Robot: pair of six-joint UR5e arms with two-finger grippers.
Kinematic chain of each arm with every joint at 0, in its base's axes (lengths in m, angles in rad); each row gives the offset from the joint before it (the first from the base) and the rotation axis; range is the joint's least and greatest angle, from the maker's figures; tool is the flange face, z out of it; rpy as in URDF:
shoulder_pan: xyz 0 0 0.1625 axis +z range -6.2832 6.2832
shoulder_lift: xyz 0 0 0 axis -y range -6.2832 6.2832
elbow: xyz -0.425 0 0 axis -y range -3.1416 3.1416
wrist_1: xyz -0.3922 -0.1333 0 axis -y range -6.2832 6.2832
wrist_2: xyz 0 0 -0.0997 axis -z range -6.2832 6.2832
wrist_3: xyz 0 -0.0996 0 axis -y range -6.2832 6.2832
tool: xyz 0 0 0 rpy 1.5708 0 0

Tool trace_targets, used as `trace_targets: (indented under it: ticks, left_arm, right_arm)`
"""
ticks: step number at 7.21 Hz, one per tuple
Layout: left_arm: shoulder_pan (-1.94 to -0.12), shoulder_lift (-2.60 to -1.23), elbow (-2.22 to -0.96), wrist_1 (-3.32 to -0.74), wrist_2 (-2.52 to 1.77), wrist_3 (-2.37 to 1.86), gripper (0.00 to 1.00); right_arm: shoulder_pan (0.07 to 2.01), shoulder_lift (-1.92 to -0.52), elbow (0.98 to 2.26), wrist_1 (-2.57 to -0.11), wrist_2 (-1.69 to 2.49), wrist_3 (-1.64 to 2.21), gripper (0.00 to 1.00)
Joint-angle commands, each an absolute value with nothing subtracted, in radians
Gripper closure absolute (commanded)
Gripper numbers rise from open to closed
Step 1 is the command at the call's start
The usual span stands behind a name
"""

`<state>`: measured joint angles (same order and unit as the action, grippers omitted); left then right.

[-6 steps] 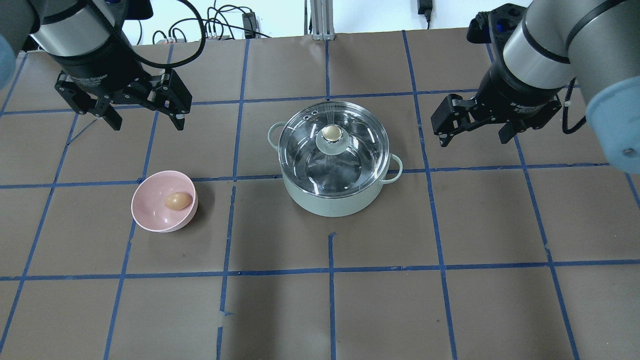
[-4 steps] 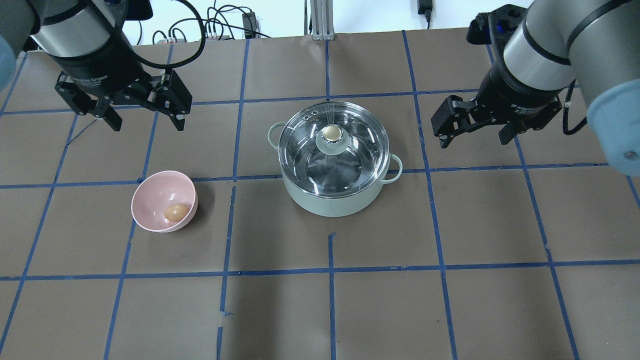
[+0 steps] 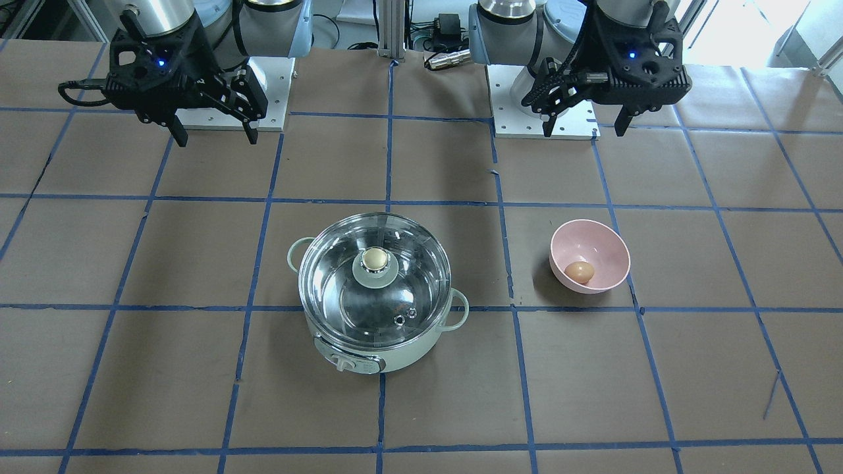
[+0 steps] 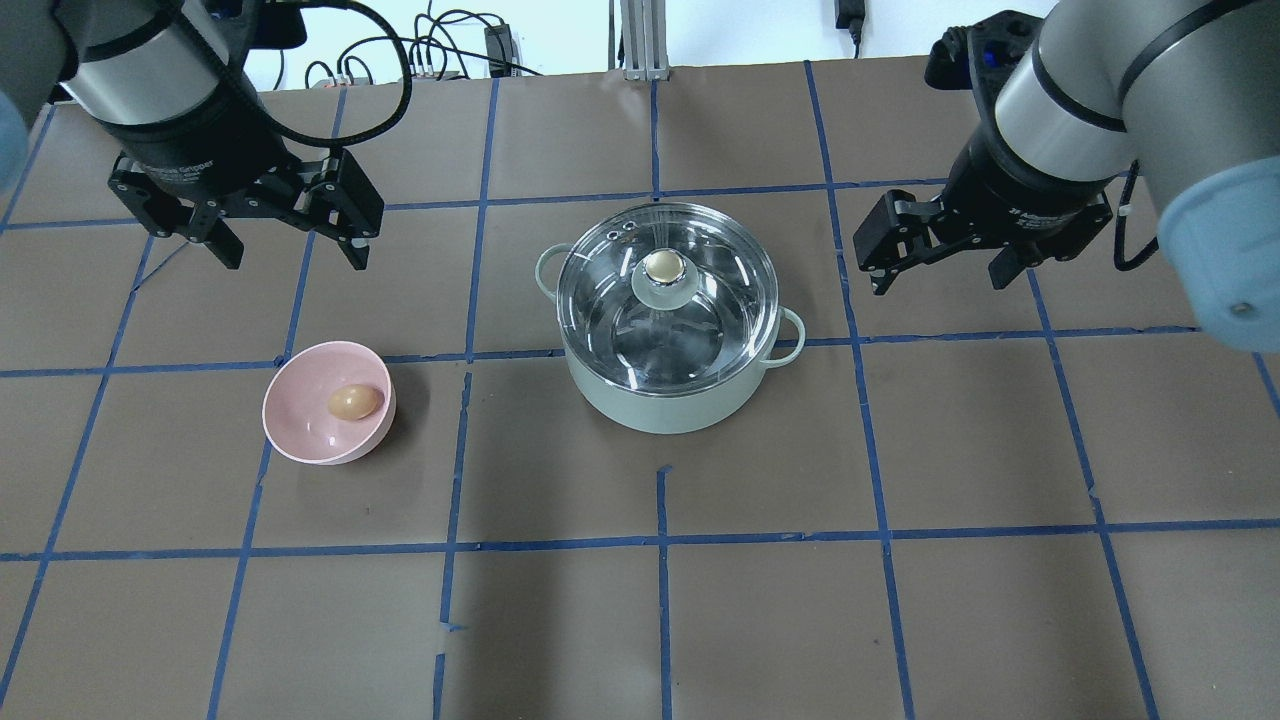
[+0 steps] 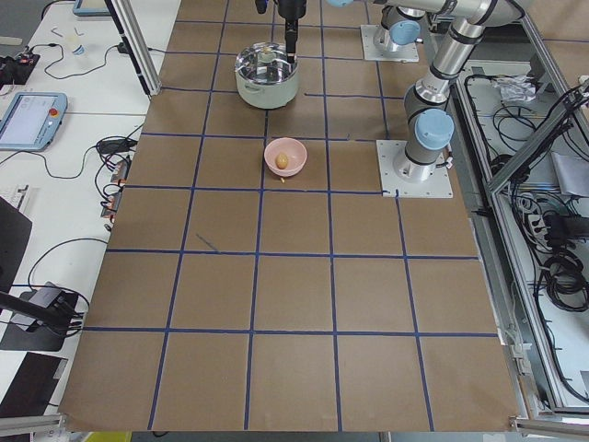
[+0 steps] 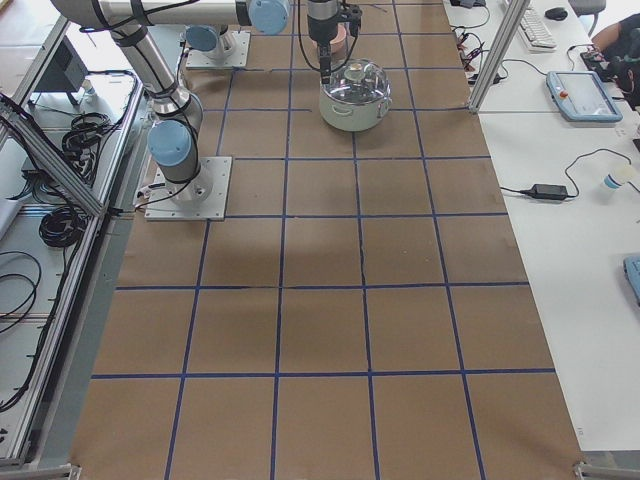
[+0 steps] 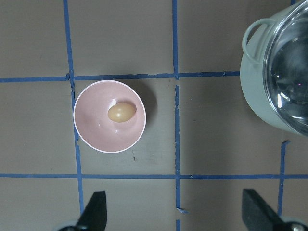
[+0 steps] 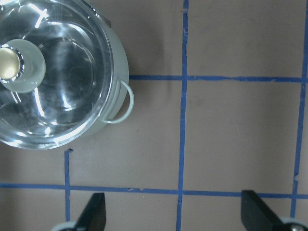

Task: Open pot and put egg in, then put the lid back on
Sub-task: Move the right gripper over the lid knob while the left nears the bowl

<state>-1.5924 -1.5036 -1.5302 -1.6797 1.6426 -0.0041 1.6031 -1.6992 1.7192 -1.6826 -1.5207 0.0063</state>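
The likeliest slip is at the lid's [image 4: 700, 330] small, rounded, glossy knob [image 4: 661, 267]: an off-centre pinch by the right hand [image 4: 942, 275] could let the glass lid tilt or drop back onto the pot [image 4: 655, 405]. The egg [image 4: 354, 402] is the other worry. It lies loose in a curved pink bowl [image 4: 300, 440] and may roll from closing fingers, crack under a hard squeeze, or break if released too high above the steel floor; the light bowl may also skid on the bench [image 4: 900, 620]. Both hands hang spread wide and empty, the left hand [image 4: 295, 250] above the bench beyond the bowl, the right well off to the pot's side. The pot stands mid-bench with its lid seated, and nothing shows inside through the glass. The bowl holds only the egg, resting slightly toward the pot's side.
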Motion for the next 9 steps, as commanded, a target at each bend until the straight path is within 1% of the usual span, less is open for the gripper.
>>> trace_targets:
  ticks: [1,2,3,4,5,7,8,9]
  left_arm:
    - [-1.577,-1.508,-1.56,-1.68,1.641,0.012,0.0]
    - [-1.574,-1.514,-1.6,-1.645,1.643,0.073,0.0]
    - [-1.569,-1.516,-1.647,-1.606,1.643,0.125,0.0]
    - [-1.553,-1.522,-1.698,-1.564,1.65,0.165,0.0]
    - [-1.517,-1.54,-1.747,-1.495,1.649,0.228,0.0]
    - [-1.442,-1.551,-1.827,-1.419,1.646,0.391,0.0]
    - [-1.412,-1.554,-1.857,-1.39,1.643,0.478,0.0]
    - [-1.39,-1.568,-1.9,-1.308,1.644,0.57,0.0]
  right_arm:
    - [1.719,-1.593,1.663,-1.811,-1.526,0.155,0.01]
    - [1.797,-1.518,1.593,-1.842,-1.522,0.295,0.0]
    - [1.868,-1.432,1.557,-1.894,-1.529,0.389,0.0]
    - [1.908,-1.348,1.559,-2.019,-1.531,0.441,0.0]
    - [1.931,-1.297,1.559,-2.096,-1.531,0.483,0.01]
    - [1.933,-1.272,1.592,-2.109,-1.566,0.469,0.01]
    - [1.933,-1.269,1.591,-2.109,-1.569,0.468,0.02]
    - [1.933,-1.266,1.592,-2.111,-1.569,0.468,0.05]
